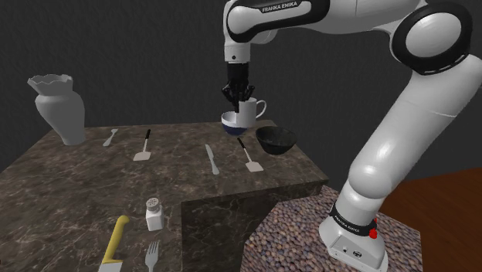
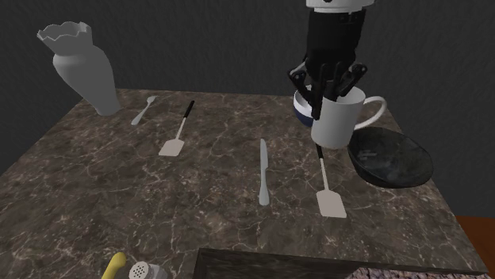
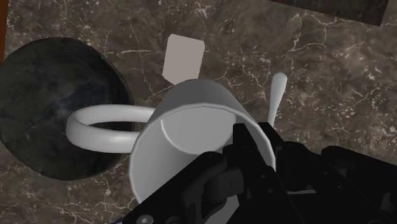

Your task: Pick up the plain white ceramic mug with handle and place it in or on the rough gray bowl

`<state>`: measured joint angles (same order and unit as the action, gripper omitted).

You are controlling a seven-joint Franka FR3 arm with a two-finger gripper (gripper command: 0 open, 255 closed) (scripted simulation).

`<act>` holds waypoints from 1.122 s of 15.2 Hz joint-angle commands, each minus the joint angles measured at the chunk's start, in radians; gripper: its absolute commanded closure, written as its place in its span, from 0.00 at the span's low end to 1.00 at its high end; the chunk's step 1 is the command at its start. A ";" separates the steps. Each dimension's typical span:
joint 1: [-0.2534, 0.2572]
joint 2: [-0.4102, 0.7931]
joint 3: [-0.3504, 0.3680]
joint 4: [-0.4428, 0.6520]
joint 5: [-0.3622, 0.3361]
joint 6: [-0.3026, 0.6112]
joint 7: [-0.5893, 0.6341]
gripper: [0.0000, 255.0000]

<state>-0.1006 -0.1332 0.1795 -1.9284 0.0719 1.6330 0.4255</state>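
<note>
Above the counter [image 2: 198, 190], just beside the dark gray bowl [image 2: 393, 158], the white mug [image 2: 339, 127] hangs gripped at its rim by the jaws (handle toward the bowl), so the carry step seems in hand, and next comes a short shift over the bowl before lowering.

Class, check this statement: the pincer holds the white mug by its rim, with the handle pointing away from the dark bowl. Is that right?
Not quite. The pincer does hold the white mug by its rim, but the handle points toward the dark bowl, as the wrist view shows.
</note>
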 commanded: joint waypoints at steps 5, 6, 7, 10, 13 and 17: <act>-0.061 -0.104 -0.085 -0.099 -0.026 -0.011 -0.144 1.00; -0.071 -0.118 -0.100 -0.112 -0.032 -0.013 -0.167 1.00; -0.080 -0.131 -0.114 -0.123 -0.039 -0.016 -0.190 1.00; -0.110 -0.164 -0.160 -0.150 -0.062 -0.023 -0.260 1.00; -0.140 -0.189 -0.206 -0.168 -0.089 -0.029 -0.330 1.00; -0.156 -0.197 -0.231 -0.200 -0.104 -0.005 -0.365 1.00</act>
<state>-0.2536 -0.3255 -0.0466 -2.1137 -0.0289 1.6181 0.0674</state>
